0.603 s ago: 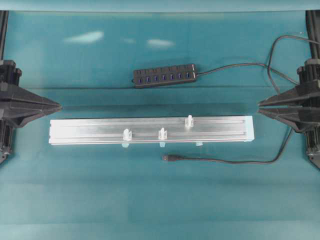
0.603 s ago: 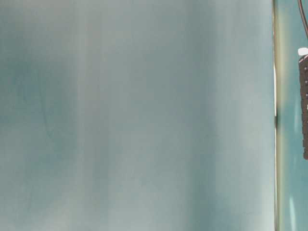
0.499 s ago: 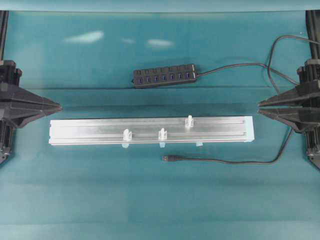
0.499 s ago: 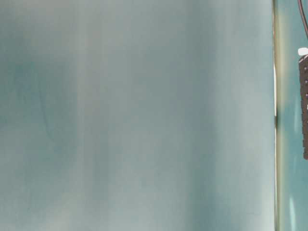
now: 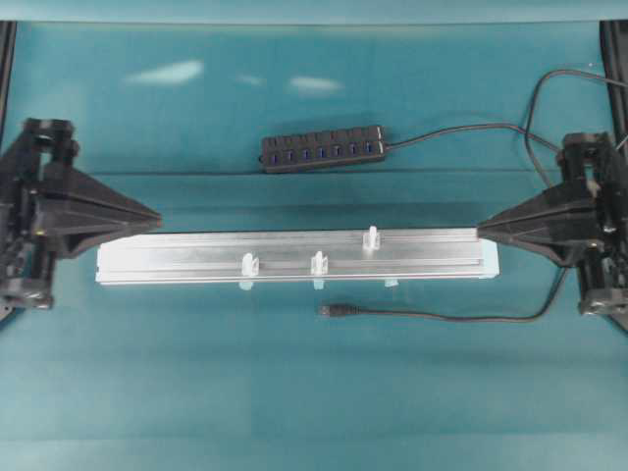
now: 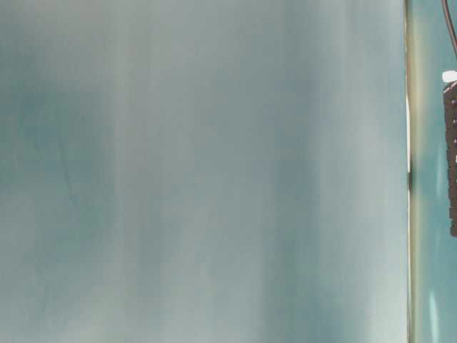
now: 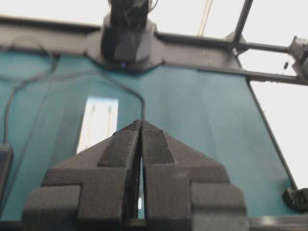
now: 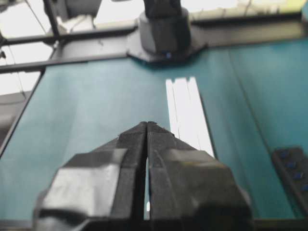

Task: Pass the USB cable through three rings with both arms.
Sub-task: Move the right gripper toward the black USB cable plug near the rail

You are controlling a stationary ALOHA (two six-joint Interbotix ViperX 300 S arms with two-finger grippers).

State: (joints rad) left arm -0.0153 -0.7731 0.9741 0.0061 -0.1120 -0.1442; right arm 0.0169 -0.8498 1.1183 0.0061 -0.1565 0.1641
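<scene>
My left fingers [image 5: 157, 214] and right fingers [image 5: 480, 229] are both pressed together on nothing, the rail [image 5: 196, 257] between them, the USB cable [image 5: 432, 316] untouched.

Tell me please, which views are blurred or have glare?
Table-level view: almost all a blurred grey-teal smear, only the USB hub shows at the edge. Overhead view: sharp, two glare patches on the cloth. Both wrist views: background overexposed white, left gripper and right gripper soft.

Both arms advanced inward. Left gripper [image 5: 157, 213] tip now over the rail's [image 5: 196, 258] left end region; right gripper [image 5: 481, 229] tip now at the rail's right end. Previously both stood clear of it.
</scene>
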